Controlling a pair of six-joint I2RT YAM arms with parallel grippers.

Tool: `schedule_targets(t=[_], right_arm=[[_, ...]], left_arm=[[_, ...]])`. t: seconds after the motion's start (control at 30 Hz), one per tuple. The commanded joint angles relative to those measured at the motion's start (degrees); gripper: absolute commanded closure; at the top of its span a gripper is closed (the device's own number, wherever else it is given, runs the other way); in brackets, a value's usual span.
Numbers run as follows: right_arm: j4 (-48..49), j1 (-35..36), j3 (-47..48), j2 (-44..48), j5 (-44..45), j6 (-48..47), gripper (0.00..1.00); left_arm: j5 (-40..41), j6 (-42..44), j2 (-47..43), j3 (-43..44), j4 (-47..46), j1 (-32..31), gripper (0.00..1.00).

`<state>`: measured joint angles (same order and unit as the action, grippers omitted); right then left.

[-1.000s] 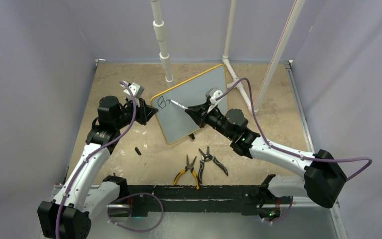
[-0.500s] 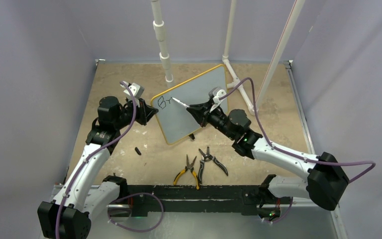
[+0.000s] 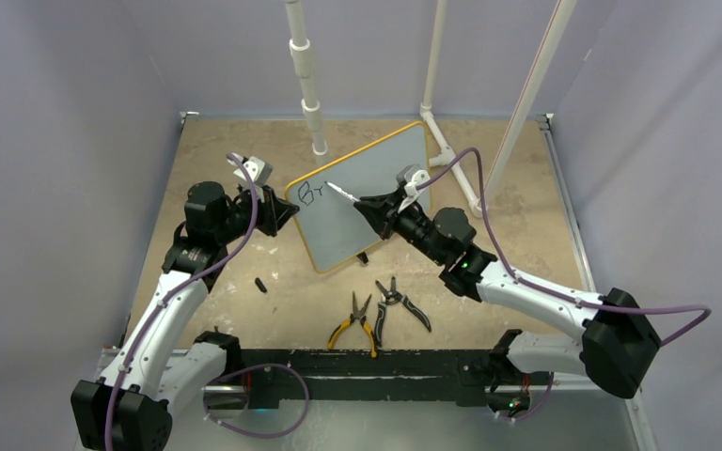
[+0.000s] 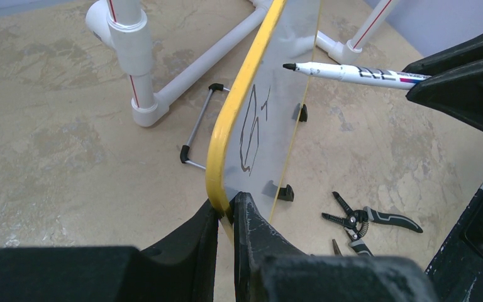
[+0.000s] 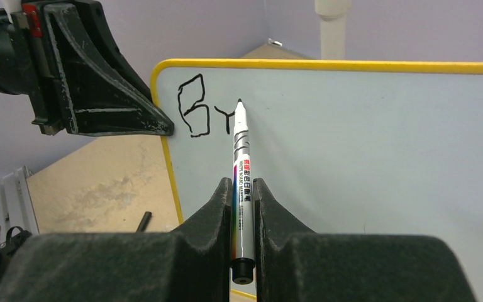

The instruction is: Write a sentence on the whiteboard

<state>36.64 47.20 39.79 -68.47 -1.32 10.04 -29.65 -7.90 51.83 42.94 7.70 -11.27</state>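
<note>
Right tool [image 5: 243, 184] tight on marker [image 5: 240, 135]

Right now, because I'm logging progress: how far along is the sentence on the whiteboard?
Done: only "BY" stands written, in a corner of the whiteboard. In hand: the left gripper is shut on the board's yellow rim; the right gripper is shut on the marker, its tip past the Y. Left: the rest of the sentence; most of the board is blank.

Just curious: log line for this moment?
left gripper: shut on yellow-rimmed whiteboard | right gripper: shut on white marker | black script: "BY"
</note>
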Motion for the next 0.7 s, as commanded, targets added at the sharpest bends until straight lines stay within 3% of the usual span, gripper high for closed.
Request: schedule_targets(t=[0.0,0.67], right_arm=[[0.6,-0.1,1.6,-0.5,1.1,-0.3,1.00],[-2.4,-0.1,0.4,-1.3,2.4,0.7,1.00]], left_arm=[[0.8,1.5,0.3,-1.1,-0.1,0.2,1.00],[0.6,1.5,0.1,-1.1,-0.1,0.2,1.00]])
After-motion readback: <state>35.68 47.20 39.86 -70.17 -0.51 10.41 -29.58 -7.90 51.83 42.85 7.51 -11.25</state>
